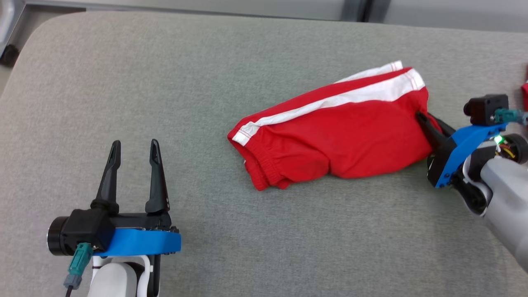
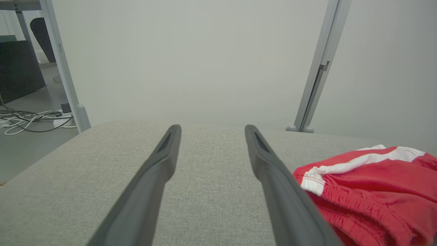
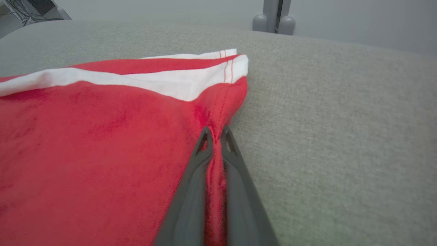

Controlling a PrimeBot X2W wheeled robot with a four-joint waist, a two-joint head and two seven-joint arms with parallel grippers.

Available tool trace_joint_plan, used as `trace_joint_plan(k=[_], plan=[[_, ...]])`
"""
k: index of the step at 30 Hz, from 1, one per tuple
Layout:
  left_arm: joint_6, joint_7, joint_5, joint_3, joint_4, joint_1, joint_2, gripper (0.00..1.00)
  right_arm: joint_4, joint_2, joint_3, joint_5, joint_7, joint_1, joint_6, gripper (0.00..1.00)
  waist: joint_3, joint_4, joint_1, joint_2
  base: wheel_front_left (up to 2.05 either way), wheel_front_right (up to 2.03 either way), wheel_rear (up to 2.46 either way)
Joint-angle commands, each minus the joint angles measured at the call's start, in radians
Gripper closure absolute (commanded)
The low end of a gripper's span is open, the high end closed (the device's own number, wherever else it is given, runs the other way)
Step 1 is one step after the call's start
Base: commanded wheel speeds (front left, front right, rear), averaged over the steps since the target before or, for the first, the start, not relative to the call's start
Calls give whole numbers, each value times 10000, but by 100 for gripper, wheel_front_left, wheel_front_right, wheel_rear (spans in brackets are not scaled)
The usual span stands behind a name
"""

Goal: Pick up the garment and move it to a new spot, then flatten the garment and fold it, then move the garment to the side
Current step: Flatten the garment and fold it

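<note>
So the red garment [image 1: 334, 132], shorts with a white side stripe, is lying around the middle-right of the grey fabric surface [image 1: 185, 74] in the head view. Its long axis is running roughly from 8 o'clock (waistband end) up to 2 o'clock (leg hems). The right gripper [image 1: 424, 116] is sitting at the garment's 3 o'clock end, and the right wrist view shows the right gripper [image 3: 215, 136] squeezing a fold of red cloth between nearly closed fingers, just below the white stripe's corner. From there the rest of the garment is stretching away toward 9 o'clock, so I'm guessing any drag or lift starts from that end. The left gripper [image 1: 135, 144] is hanging out at 7 o'clock in the head view with its fingers spread and nothing between them, well apart from the waistband, which is lying off toward its 3 o'clock. Around the surface I'm seeing pale wall panels, a metal post [image 2: 315, 78] and cables [image 2: 30, 119] on the floor.
</note>
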Motion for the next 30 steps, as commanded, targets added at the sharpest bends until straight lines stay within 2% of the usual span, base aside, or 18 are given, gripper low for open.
trace_joint_plan(k=[1, 7, 16, 23, 30], plan=[[-52, -20, 108, 72, 54, 106, -9, 0, -201, -83, 16, 159, -168, 356, 2, 100, -313, -299, -1, 1, 0, 0, 0], [-178, -20, 283, 304, 147, 306, -7, 0, -771, -277, -242, 404, -365, 1013, 2, 100, -697, -745, -1, 1, 0, 0, 0], [-377, -20, 528, 721, 213, 688, -5, 0, -1725, -574, -2330, -247, -371, 2660, 2, 100, -1219, -1456, -1, 1, 0, 0, 0], [-461, -20, 554, 664, 254, 808, -5, 0, -1445, -841, -3463, -837, -373, 3584, 2, 100, -1381, -1514, -1, 1, 0, 0, 0], [-474, -20, 506, 650, 223, 925, -5, 0, -1410, -442, -4041, -1240, -372, 3817, 2, 100, -1440, -1443, -1, 1, 0, 0, 0]])
